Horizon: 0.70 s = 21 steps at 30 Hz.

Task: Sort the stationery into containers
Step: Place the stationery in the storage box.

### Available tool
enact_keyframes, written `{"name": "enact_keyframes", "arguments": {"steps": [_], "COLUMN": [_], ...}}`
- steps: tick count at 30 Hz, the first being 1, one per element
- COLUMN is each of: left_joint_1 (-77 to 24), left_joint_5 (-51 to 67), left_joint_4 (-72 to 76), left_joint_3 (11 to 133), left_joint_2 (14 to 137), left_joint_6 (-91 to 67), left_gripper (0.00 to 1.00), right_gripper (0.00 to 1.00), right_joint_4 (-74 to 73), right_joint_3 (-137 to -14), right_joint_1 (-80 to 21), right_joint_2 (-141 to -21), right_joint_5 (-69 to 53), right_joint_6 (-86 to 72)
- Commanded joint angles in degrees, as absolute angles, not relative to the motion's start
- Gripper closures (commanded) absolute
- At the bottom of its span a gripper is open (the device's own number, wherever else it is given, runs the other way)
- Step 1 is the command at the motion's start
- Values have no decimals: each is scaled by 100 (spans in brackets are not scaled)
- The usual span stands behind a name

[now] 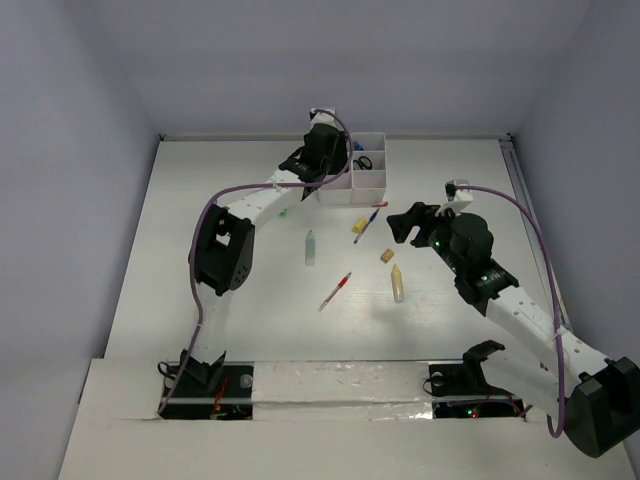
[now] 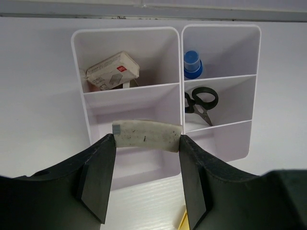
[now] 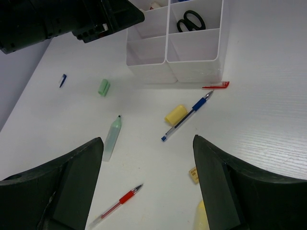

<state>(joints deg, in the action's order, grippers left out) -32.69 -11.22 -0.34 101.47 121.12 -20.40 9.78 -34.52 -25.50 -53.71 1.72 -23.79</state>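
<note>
My left gripper is shut on a worn white eraser, held above the near left compartment of the white organizer tray. The tray holds black scissors, a blue cap and a small box. My right gripper is open and empty above the loose items: blue pen, yellow cap, pale-green marker, red pen, beige eraser and cream marker.
A small green cap, a tiny blue piece and a thin red piece lie near the tray's front. The left arm arches over the table's left side. Walls close in the back and both sides.
</note>
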Motion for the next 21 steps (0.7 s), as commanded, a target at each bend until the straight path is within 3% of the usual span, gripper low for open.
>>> {"name": "enact_keyframes", "arguments": {"steps": [1, 4, 10, 21], "left_joint_1": [-3305, -3305, -3305, -3305], "left_joint_5": [-1309, -1310, -1327, -1169], "left_joint_4": [62, 9, -167, -167], "left_joint_3": [10564, 10705, 10810, 10723], "left_joint_2": [12111, 12260, 12357, 11963], "left_joint_6": [-1899, -1872, -1872, -1855], "left_gripper": [53, 51, 31, 28], "right_gripper": [19, 19, 19, 19], "right_joint_4": [1195, 1187, 1178, 1143], "right_joint_3": [-3533, -3533, -3542, -3551], "right_joint_1": [-2558, -2558, -2558, -2558], "right_joint_2": [-5344, -5326, -5335, -5335], "right_joint_5": [105, 123, 105, 202], "right_joint_6": [-2338, -2338, -2320, -2294]}}
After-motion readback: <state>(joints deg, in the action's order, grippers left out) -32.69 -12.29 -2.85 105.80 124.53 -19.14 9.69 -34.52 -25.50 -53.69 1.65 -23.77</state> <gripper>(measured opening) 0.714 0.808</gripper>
